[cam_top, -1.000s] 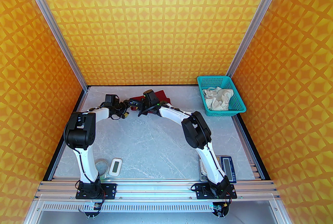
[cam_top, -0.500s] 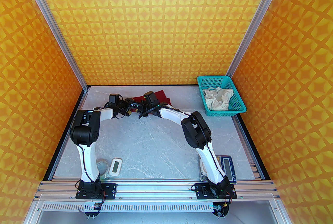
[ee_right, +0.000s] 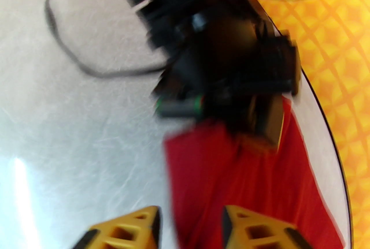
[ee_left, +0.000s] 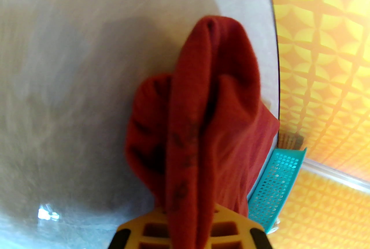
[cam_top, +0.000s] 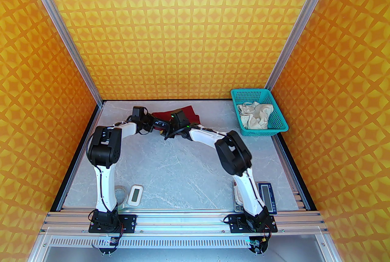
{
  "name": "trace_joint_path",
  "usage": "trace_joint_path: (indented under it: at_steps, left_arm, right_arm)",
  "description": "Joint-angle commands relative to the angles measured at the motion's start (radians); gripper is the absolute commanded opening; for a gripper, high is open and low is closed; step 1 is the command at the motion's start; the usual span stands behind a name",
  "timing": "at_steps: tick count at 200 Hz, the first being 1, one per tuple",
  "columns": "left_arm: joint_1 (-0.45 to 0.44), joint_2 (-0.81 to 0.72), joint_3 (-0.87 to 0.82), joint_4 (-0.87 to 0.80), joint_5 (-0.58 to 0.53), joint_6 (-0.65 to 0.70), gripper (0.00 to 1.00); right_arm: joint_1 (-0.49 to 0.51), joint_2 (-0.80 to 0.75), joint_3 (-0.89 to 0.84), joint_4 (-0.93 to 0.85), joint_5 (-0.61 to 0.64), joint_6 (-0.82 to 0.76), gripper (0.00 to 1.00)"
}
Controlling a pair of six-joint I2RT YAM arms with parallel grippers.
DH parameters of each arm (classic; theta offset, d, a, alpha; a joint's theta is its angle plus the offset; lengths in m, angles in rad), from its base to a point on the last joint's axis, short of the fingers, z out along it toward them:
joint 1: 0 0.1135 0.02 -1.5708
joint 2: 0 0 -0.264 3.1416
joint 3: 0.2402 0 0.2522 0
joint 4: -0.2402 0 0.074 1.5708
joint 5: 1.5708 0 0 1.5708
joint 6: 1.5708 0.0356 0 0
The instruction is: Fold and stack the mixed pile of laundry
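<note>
shirt (ee_left: 208,114) pinched in left gripper (ee_left: 189,223), right gripper (ee_right: 190,223) parted

Left gripper (ee_left: 189,226) clamped shirt (ee_left: 208,97) (right gripper (ee_right: 189,223) released).

The middle of the table (cam_top: 182,163) lies bare between my two arms, with room for either to swing through. At the far side it is tight: the left gripper (ee_left: 185,230), clamped on the dark red shirt (cam_top: 190,111), sits right ahead of the right gripper (ee_right: 190,213), whose fingers stand parted. The teal basket (cam_top: 249,91) blocks the far right corner. A scale (cam_top: 268,193) and a small white device (cam_top: 135,194) stand along the near edge.
</note>
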Motion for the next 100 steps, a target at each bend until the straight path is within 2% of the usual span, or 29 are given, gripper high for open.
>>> trace_joint_path:
  at_steps: [1, 21, 49, 78, 100]
  left_arm:
    - [0.073, 0.023, 0.174, -0.282, -0.042, 0.342, 0.0]
    - [0.15, 0.061, 0.299, -0.432, -0.042, 0.526, 0.0]
    - [0.269, 0.186, 0.605, -0.725, -0.021, 0.782, 0.0]
    - [0.369, 0.305, 0.874, -0.934, -0.019, 0.967, 0.0]
    - [0.44, 0.351, 0.974, -0.986, -0.052, 1.052, 0.0]
  right_arm:
    - [-0.027, -0.179, -0.152, 0.144, 0.02, 0.172, 0.48]
    - [-0.038, -0.297, -0.309, 0.203, 0.066, 0.271, 0.48]
    - [-0.058, -0.429, -0.446, 0.193, 0.17, 0.374, 0.46]
    - [-0.082, -0.522, -0.471, 0.084, 0.266, 0.442, 0.46]
    - [-0.091, -0.575, -0.467, 0.017, 0.306, 0.451, 0.46]
